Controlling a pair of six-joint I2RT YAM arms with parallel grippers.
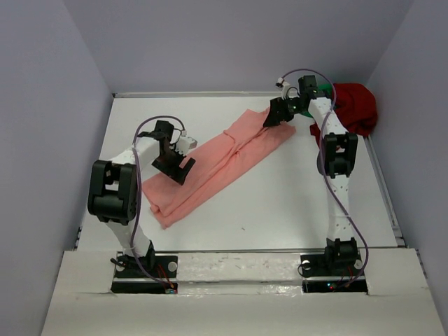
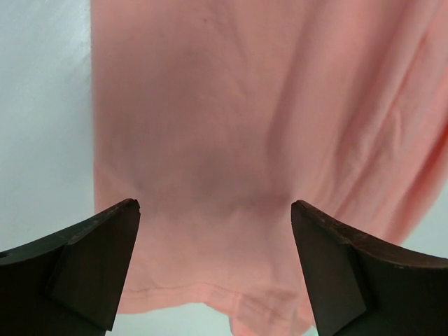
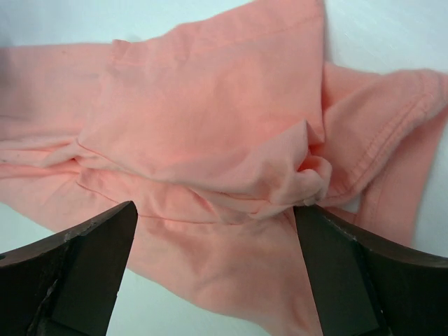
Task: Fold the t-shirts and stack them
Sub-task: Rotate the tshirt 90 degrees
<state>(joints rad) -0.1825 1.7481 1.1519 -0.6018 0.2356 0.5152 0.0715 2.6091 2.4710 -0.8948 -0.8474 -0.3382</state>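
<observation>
Wide-open and empty, the left gripper (image 2: 215,206) hangs over the salmon-pink shirt's (image 1: 224,161) near end, the right gripper (image 3: 215,206) over its far end. That shirt looks only partly folded, a long strip. Beyond its far end the dark red shirt (image 1: 353,105) and green shirt (image 1: 327,89) sit bunched, nothing stacked.

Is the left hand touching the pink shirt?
Cannot tell. The left wrist view shows the open left hand poised over the pink shirt, but neither it nor the top view shows contact or a gap plainly.
</observation>
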